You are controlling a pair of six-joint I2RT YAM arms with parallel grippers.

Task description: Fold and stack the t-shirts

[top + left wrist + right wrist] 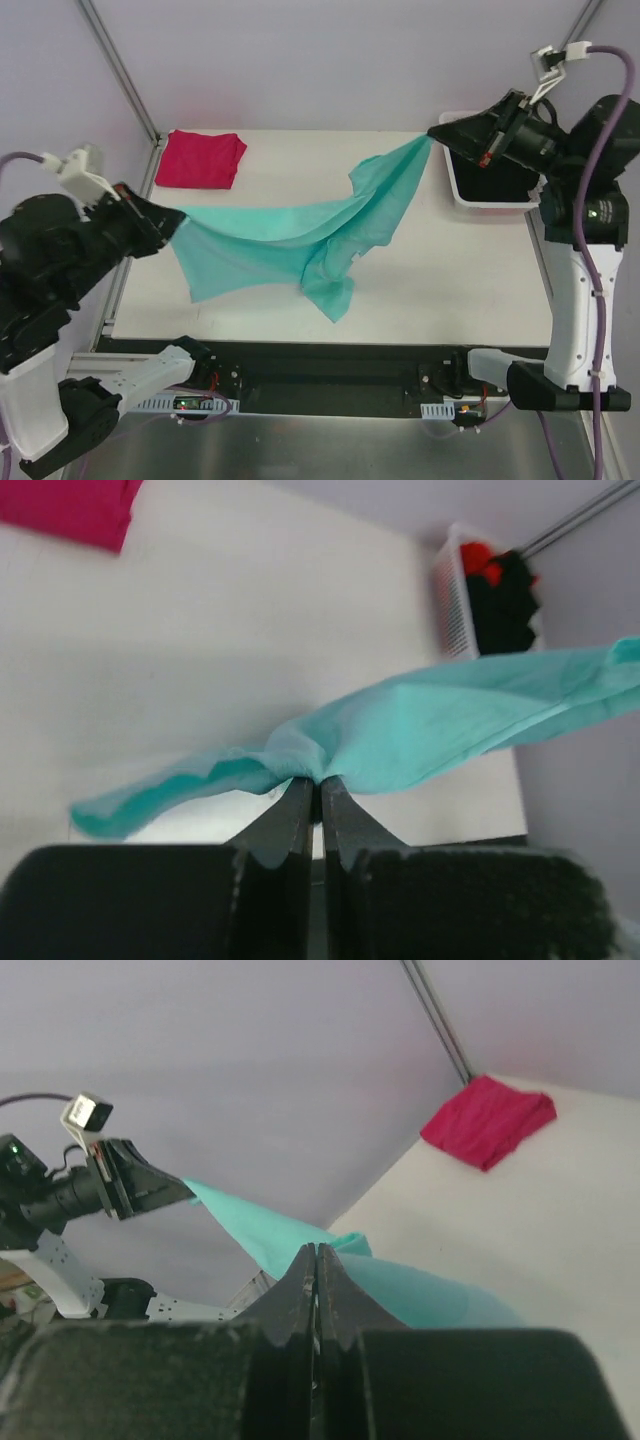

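1. Finished item: one magenta t-shirt (200, 158) lies folded into a compact rectangle at the far left corner of the tabletop (450, 270). I judge this piece complete and the likely base of the stack.
2. Item in hand: the teal t-shirt (300, 235) is stretched in the air between the two arms, running from the left edge up toward the far right. It sags in the middle. Its lowest folds hang well above the tabletop near the front centre.
3. Left gripper (318, 785): jaws pinched fully together on one end of the teal t-shirt, with cloth bunched at the tips.
4. Right gripper (317, 1255): jaws likewise pressed together on the opposite end of the same shirt, held higher, just beside the white bin (470, 203).
5. Waiting items: the bin at the far right edge holds black garments (505, 610) and a red garment (482, 558), heaped and unfolded. Their number cannot be told.
6. Assessment: one shirt is folded, and one is lifted and spread with no fold made in it yet. The stack so far consists of a single piece.
7. Outstanding, in my judgement: lay the teal t-shirt flat, fold it, set it on the magenta one, then work through the bin. The task appears less than half done.
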